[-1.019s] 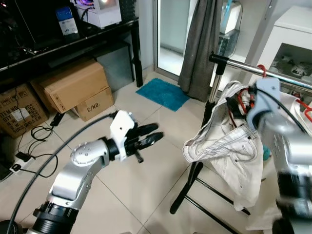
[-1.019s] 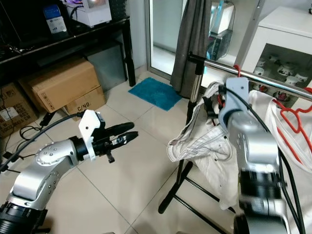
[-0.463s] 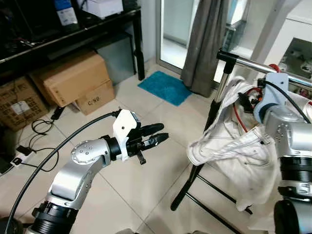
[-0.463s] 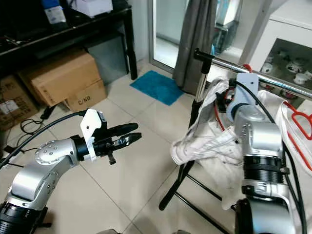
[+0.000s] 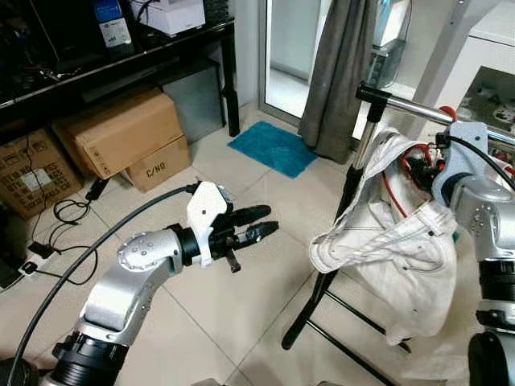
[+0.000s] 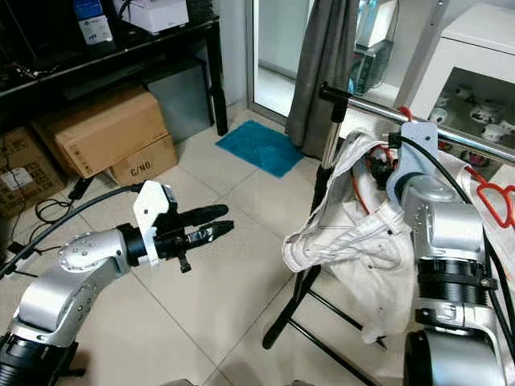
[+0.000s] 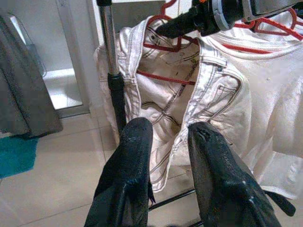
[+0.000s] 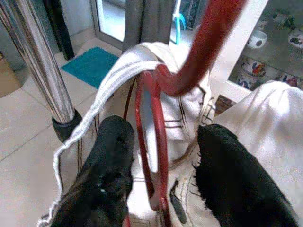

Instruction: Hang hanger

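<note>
Right wrist view: right gripper (image 8: 161, 161) spread wide, one red hanger (image 8: 154, 123) between its fingers, now shifted sideways at the rail (image 5: 418, 110). Left gripper (image 5: 261, 223) unchanged, parted, empty. Two white garments (image 5: 386, 257) below.

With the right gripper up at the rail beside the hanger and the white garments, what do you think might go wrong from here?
1. The right gripper has its fingers open around the red hanger, not clamped, so the hanger may slip or swing.
2. One white garment droops in loose folds beside the rack pole; fingers could snag the cloth.
3. The left gripper hangs over the floor, too far to steady anything.
</note>
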Available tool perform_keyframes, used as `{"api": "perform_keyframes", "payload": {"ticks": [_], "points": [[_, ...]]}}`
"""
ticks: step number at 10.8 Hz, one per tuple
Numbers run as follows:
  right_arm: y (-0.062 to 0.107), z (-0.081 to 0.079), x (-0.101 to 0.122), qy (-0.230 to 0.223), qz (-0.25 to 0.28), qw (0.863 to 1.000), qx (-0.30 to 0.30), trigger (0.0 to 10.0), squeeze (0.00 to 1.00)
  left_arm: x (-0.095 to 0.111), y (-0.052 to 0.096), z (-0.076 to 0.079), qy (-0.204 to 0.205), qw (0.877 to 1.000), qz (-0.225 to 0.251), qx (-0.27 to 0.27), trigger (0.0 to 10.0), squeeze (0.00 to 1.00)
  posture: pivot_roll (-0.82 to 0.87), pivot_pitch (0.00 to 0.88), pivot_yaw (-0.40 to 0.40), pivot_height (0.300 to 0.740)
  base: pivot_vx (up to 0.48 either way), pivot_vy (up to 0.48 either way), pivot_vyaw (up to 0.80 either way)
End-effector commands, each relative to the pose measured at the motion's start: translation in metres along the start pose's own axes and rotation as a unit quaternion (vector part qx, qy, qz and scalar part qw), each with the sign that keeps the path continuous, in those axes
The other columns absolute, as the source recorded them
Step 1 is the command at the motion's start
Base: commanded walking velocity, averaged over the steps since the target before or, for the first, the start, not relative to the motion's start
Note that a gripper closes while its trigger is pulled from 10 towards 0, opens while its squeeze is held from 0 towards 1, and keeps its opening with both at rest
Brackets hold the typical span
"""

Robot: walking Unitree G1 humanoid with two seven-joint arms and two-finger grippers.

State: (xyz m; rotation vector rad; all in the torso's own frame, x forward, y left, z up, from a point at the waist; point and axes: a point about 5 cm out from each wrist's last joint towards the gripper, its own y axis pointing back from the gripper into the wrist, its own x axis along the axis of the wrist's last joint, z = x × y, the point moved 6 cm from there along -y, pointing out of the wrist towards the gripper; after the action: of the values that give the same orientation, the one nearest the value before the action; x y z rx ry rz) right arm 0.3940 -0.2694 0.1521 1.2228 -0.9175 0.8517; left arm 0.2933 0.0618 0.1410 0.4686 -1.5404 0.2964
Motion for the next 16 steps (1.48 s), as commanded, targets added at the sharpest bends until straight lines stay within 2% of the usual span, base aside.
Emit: {"api": "perform_keyframes", "payload": {"ticks": [1, 9, 12, 13, 14, 15, 16], "points": [[-0.004, -0.002, -0.009, 0.007, -0.013, 1.000, 0.005, 0.0, 0.00, -0.003, 0.001, 0.002, -0.003, 1.000, -0.011, -0.005, 10.0, 0.00, -0.08, 0.000, 0.025, 0.740, 0.000, 0.000, 0.00], [-0.013, 0.000, -0.015, 0.015, -0.022, 1.000, 0.012, 0.0, 0.00, -0.007, 0.001, 0.001, -0.009, 1.000, -0.018, 0.003, 10.0, 0.00, -0.08, 0.000, 0.013, 0.740, 0.000, 0.000, 0.00], [-0.008, -0.006, 0.000, 0.011, 0.026, 0.999, 0.037, 0.0, 0.00, -0.007, 0.000, -0.003, -0.005, 1.000, -0.010, 0.022, 10.0, 0.00, -0.08, 0.000, 0.013, 0.740, 0.000, 0.000, 0.00], [-0.001, -0.003, 0.020, -0.011, 0.082, 0.996, 0.032, 0.0, 0.00, -0.019, 0.000, -0.026, -0.008, 0.994, -0.031, 0.104, 10.0, 0.00, -0.08, 0.000, 0.013, 0.740, 0.000, 0.000, 0.00], [0.004, -0.004, 0.027, -0.013, 0.106, 0.994, 0.030, 0.0, 0.00, -0.021, 0.001, -0.033, -0.005, 0.991, -0.023, 0.132, 10.0, 0.00, -0.08, 0.000, 0.013, 0.740, 0.000, 0.000, 0.00], [0.011, -0.011, 0.029, 0.004, 0.123, 0.991, 0.043, 0.0, 0.00, -0.023, 0.001, -0.038, 0.000, 0.987, -0.012, 0.161, 10.0, 0.00, -0.08, 0.000, 0.013, 0.740, 0.000, 0.000, 0.00], [0.015, -0.012, 0.026, 0.002, 0.132, 0.991, 0.038, 0.0, 0.00, -0.024, 0.001, -0.041, 0.008, 0.984, -0.008, 0.178, 10.0, 0.00, -0.09, 0.000, 0.018, 0.740, 0.000, 0.000, 0.00]]}}
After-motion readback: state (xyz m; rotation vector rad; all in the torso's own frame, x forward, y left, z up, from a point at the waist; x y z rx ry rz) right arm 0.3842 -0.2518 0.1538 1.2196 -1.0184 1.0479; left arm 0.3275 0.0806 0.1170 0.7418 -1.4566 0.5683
